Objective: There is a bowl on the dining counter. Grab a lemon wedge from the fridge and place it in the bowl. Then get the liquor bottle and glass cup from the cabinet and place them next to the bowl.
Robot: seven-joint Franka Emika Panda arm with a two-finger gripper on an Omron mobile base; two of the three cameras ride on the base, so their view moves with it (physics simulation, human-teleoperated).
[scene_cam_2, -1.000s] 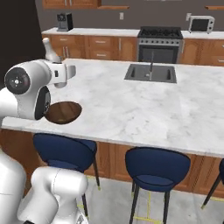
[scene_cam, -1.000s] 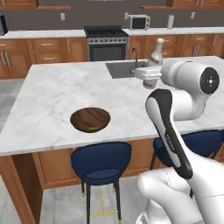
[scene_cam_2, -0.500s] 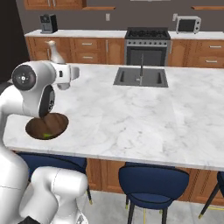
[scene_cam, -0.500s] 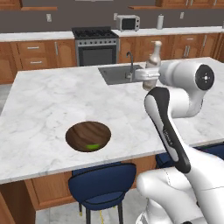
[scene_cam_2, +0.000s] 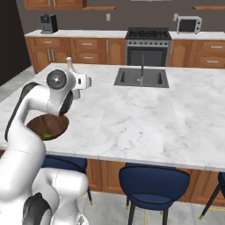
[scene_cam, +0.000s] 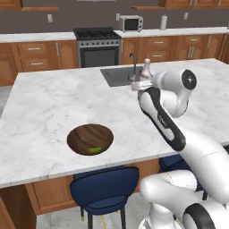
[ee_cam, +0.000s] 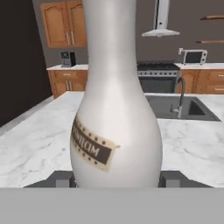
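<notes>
My gripper (ee_cam: 116,180) is shut on the liquor bottle (ee_cam: 116,127), a pale bottle with a rounded body, a brown label and a slim neck, held upright above the dining counter (scene_cam: 44,103). From the left base the bottle (scene_cam: 146,68) pokes up over the gripper (scene_cam: 142,84), right of the bowl (scene_cam: 89,137). The shallow dark-brown bowl holds a green lemon wedge (scene_cam: 94,150) near its front rim. The right base view has the bottle (scene_cam_2: 69,66), the gripper (scene_cam_2: 81,81) and the bowl (scene_cam_2: 49,126) partly behind my arm. The glass cup and the fridge are out of view.
A sink (scene_cam: 118,75) with a faucet (scene_cam: 133,65) is set into the far side of the island. Blue stools (scene_cam: 105,188) (scene_cam_2: 154,180) stand under its front edge. Behind are a stove (scene_cam: 97,44), a microwave (scene_cam: 131,23) and wooden drawer counters (scene_cam_2: 79,49).
The base has driven, so the whole scene has shifted and the island looks nearer. The bottle stays upright in the shut gripper, and the bowl has kept its place on the counter.
</notes>
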